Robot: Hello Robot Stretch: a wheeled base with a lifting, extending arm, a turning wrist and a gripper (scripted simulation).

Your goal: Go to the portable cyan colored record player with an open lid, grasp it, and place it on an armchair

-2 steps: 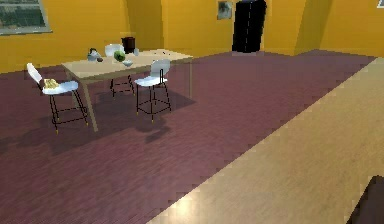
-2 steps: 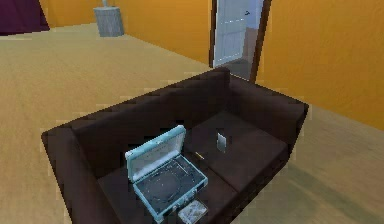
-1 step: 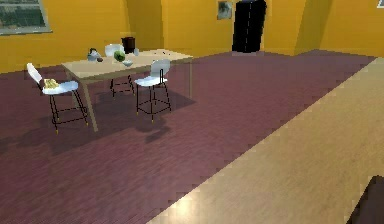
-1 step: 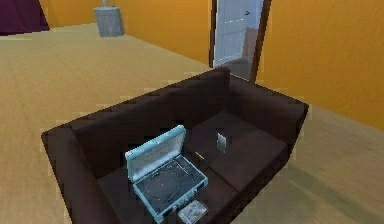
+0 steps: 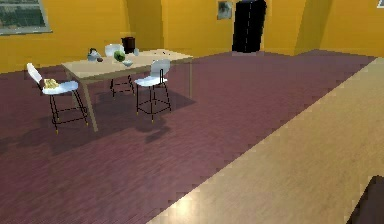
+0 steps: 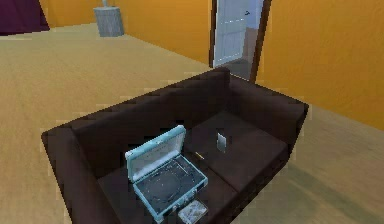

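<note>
Pincer faint against dark sofa, near cyan record player, cannot tell if holding

Bright, even light, faint shadows beneath chairs

Not a lot of your robot to look at here, honestly. The arm is a dark square bar, tough to pick out against the equally dark stuff behind it. Its tip carries a small pale square marker with darker marks, and at the marker's nine o'clock the gripper is dark-bodied with thin greyish fingers.
</note>
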